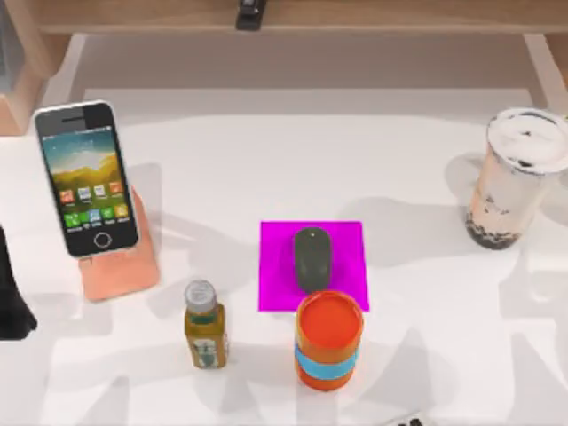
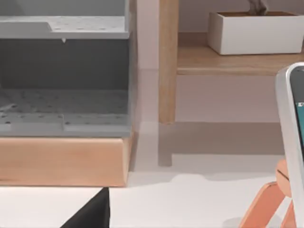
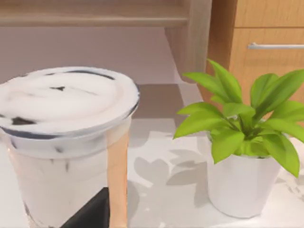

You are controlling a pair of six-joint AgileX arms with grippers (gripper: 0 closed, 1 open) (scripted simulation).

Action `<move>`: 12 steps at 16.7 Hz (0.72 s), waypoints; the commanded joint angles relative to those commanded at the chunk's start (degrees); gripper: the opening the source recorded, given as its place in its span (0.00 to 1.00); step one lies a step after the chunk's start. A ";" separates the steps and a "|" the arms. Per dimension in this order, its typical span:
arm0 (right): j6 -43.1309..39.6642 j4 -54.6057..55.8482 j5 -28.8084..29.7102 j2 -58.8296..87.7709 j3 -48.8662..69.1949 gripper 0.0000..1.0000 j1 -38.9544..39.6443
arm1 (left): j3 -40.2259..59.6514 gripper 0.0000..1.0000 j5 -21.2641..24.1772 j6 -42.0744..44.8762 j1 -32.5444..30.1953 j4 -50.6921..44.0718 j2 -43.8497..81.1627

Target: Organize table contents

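A wide white table (image 1: 266,160) fills the scene, with a wooden shelf (image 1: 293,18) running along its far edge. In the left wrist view a grey perforated rack (image 2: 64,99) sits on a wooden base beside a shelf post; in the right wrist view a potted plant (image 3: 242,147) stands on the tabletop in front of a wooden drawer cabinet (image 3: 266,38).

The middle band of the table between the phone and the cup is bare — the widest open stretch. At the near edge an amber bottle (image 1: 204,327) and an orange can (image 1: 328,342) stand side by side, the can touching the near edge of a magenta pad (image 1: 346,248).

The smartphone (image 1: 86,177) leans tilted on an orange stand (image 1: 124,266) at the table's left. The mouse (image 1: 311,257) lies on the pad at centre. The milk-tea cup (image 1: 515,177) stands upright at the right.

The left arm (image 1: 13,302) shows as a dark shape at the left edge, near the phone stand; whether its fingers are spread I cannot tell. The right wrist camera looks closely at the cup — a dark fingertip (image 3: 90,213) sits just before it, and its state I likewise cannot tell.
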 joint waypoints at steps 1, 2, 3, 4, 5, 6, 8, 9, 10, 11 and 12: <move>0.16 4.78 1.51 5.89 0.36 1.00 1.51 | 0.00 1.00 0.00 0.00 0.00 0.00 0.00; 0.31 9.67 2.89 11.96 0.86 1.00 2.95 | 0.00 1.00 0.00 0.00 0.00 0.00 0.00; 0.46 14.60 4.11 18.16 1.51 1.00 4.32 | 0.00 1.00 0.00 0.00 0.00 0.00 0.00; 0.59 19.51 5.17 24.44 2.30 1.00 5.60 | 0.00 1.00 0.00 0.00 0.00 0.00 0.00; 0.72 24.30 6.06 30.72 3.22 1.00 6.78 | 0.00 1.00 0.00 0.00 0.00 0.00 0.00; 0.84 28.88 6.80 36.90 4.26 1.00 7.88 | 0.00 1.00 0.00 0.00 0.00 0.00 0.00; 1.03 37.23 7.87 48.55 6.68 1.00 9.71 | 0.00 1.00 0.00 0.00 0.00 0.00 0.00; 1.11 40.90 8.23 53.82 8.04 1.00 10.41 | 0.00 1.00 0.00 0.00 0.00 0.00 0.00; 1.18 44.22 8.50 58.57 9.49 1.00 10.94 | 0.00 1.00 0.00 0.00 0.00 0.00 0.00; 1.23 47.19 8.71 62.73 11.00 1.00 11.26 | 0.00 1.00 0.00 0.00 0.00 0.00 0.00; 1.27 49.79 8.88 66.30 12.54 1.00 11.37 | 0.00 1.00 0.00 0.00 0.00 0.00 0.00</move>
